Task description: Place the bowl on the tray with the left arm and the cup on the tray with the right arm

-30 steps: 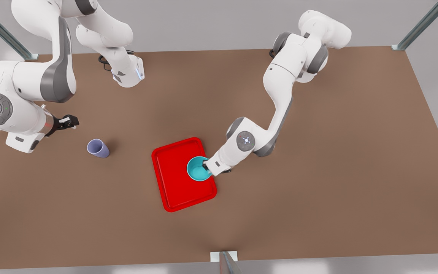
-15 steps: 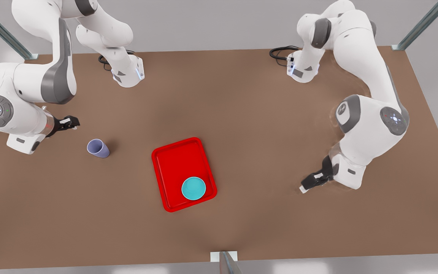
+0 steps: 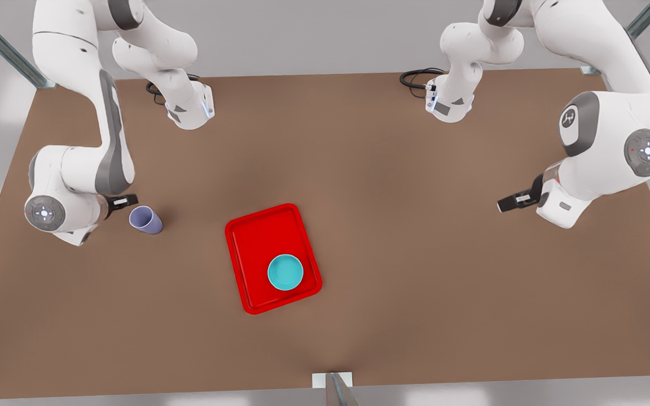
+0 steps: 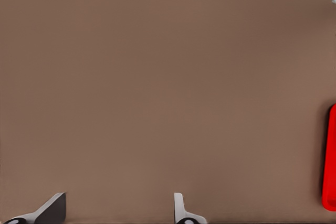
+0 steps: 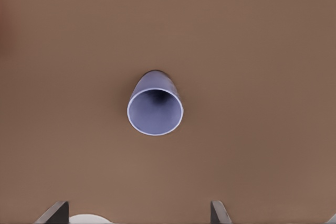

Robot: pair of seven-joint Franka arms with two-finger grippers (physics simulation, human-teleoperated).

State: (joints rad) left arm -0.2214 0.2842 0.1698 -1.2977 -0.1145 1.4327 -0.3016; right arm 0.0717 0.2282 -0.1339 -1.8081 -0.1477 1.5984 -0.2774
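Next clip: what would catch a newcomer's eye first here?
The red tray at the table's middle stands out, with the teal bowl already sitting on it. The lavender cup stands upright on the table toward the front view's left, with the open right gripper close beside it. The left gripper, open and empty, hangs at the far side.

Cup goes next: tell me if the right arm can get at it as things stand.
Probably yes. The right gripper, fingers open, sits just beside the upright cup, with bare table around it. The left gripper waits far off; the bowl is on the tray.
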